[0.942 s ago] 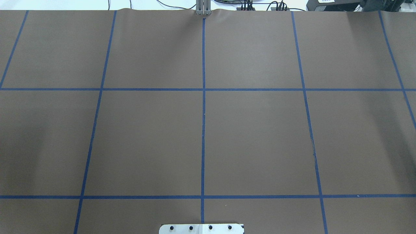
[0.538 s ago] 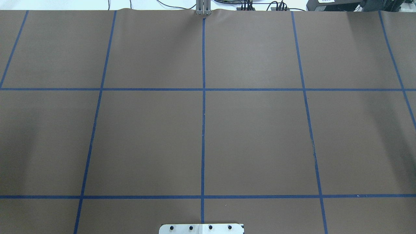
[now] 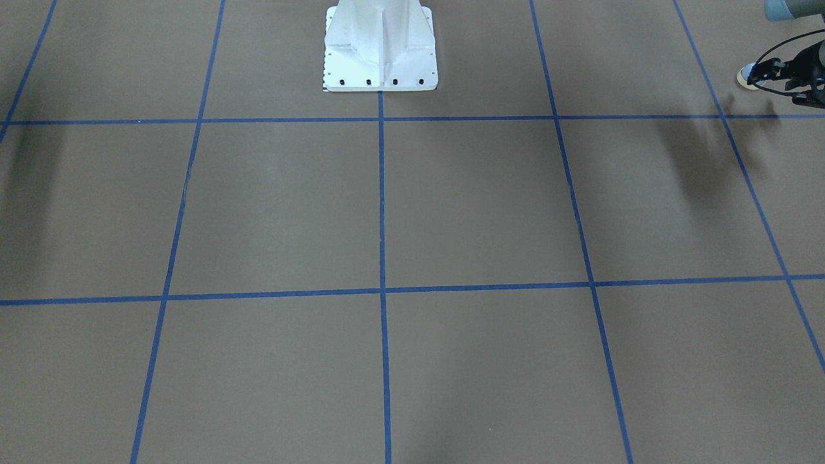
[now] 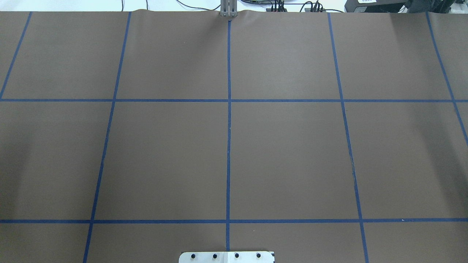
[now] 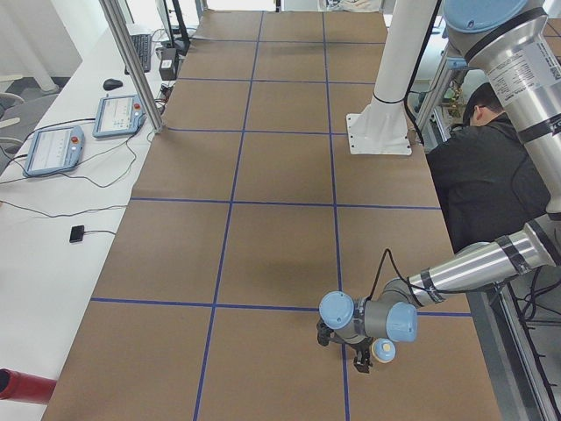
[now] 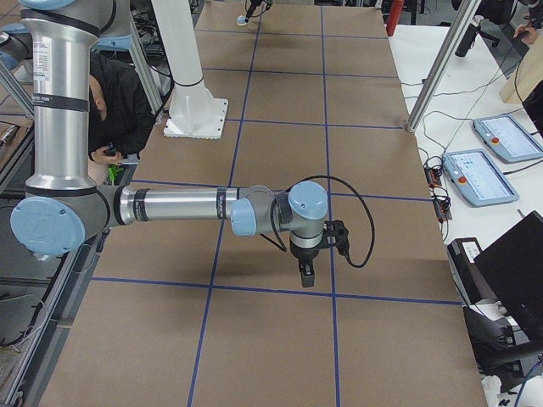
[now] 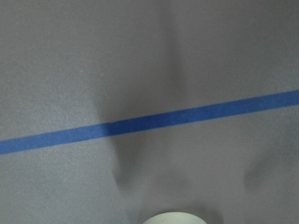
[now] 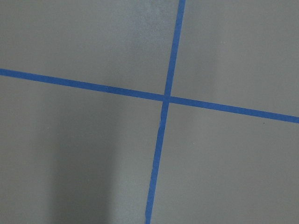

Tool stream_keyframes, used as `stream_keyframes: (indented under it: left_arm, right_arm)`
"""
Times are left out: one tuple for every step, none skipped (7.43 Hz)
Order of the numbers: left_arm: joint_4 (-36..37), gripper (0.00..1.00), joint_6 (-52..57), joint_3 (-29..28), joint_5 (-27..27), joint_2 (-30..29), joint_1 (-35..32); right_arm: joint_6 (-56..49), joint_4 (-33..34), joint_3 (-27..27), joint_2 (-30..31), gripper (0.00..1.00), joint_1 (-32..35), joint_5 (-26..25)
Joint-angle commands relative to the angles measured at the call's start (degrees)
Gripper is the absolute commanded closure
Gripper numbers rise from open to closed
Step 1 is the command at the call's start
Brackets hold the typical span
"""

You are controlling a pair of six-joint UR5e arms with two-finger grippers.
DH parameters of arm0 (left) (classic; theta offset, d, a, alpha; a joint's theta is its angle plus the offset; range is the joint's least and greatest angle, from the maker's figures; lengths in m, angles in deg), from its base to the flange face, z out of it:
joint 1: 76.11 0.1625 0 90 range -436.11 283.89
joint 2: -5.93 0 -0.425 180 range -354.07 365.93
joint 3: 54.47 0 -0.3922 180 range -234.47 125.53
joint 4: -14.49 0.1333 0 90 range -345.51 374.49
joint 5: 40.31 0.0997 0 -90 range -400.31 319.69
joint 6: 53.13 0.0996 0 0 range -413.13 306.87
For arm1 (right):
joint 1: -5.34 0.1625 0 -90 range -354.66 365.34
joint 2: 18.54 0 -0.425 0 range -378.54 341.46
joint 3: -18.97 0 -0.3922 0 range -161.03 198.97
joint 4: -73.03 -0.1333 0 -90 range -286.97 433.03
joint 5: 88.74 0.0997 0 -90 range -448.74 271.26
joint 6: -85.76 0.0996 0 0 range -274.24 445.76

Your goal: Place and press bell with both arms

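The bell (image 3: 747,76), a small light-blue dome on a cream base, sits on the brown table cover at the robot's far left end. It also shows in the exterior left view (image 5: 383,350). My left gripper (image 3: 776,69) is low over the table right beside the bell, and it is open. In the left wrist view only the bell's cream edge (image 7: 175,218) shows at the bottom, with no fingers. My right gripper (image 6: 305,273) points down over a blue tape line, far from the bell, and it is open. Neither arm shows in the overhead view.
The brown cover (image 4: 292,153) is marked with blue tape grid lines. The white bolted pedestal (image 3: 380,48) stands at the robot's side of the table. A person in black (image 5: 478,167) sits behind it. Tablets (image 5: 118,114) lie on the side desk.
No arm or bell shows in the overhead frames. Only the faint shadows near the left and right edges have shifted a little.
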Motion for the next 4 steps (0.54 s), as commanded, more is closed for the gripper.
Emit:
stream_keyframes:
  left_arm:
    - [0.1,0.0,-1.3,-0.4,-2.1,-0.1,2.0]
    - [0.1,0.0,-2.5,-0.4,-2.1,-0.1,2.9]
    - [0.1,0.0,-3.4,-0.4,-2.1,-0.1,3.9]
    - [0.3,0.0,-3.7,-0.6,-2.1,0.0,4.6]
  right_arm:
    - [0.0,0.0,-1.0,0.8,0.0,0.0,0.0]
    - [0.0,0.0,-1.0,0.8,0.0,0.0,0.0]
    - [0.0,0.0,-1.0,0.9,0.0,0.0,0.0]
    - [0.0,0.0,-1.0,0.9,0.0,0.0,0.1]
